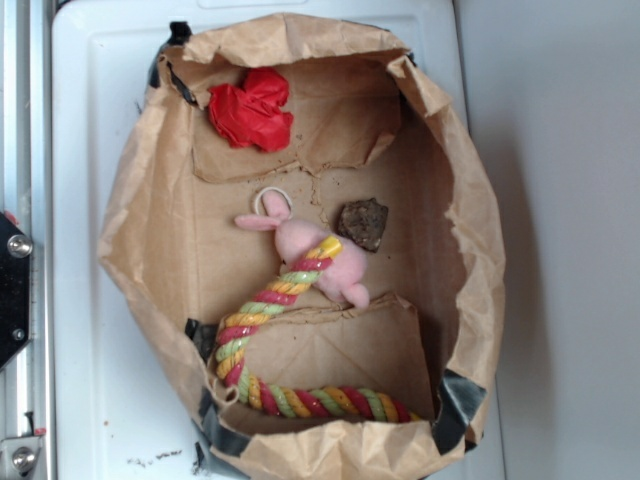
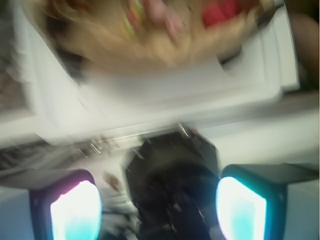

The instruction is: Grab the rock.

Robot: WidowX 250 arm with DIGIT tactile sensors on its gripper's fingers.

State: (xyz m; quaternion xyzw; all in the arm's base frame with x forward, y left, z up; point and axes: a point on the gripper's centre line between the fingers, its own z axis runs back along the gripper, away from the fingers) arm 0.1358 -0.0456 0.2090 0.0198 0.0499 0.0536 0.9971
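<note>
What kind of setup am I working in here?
Probably a lab test rig, not a home: an open brown paper bag taped onto a white surface, holding a rock, pink plush, rope toy and red paper ball.

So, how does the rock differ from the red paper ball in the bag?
The rock is dark brown-grey and angular; the red paper ball is bright red and crumpled. The rock looks smaller. It lies right beside the pink plush toy; the paper ball sits apart, near the far corner. Both rest on the brown paper bag's floor.
</note>
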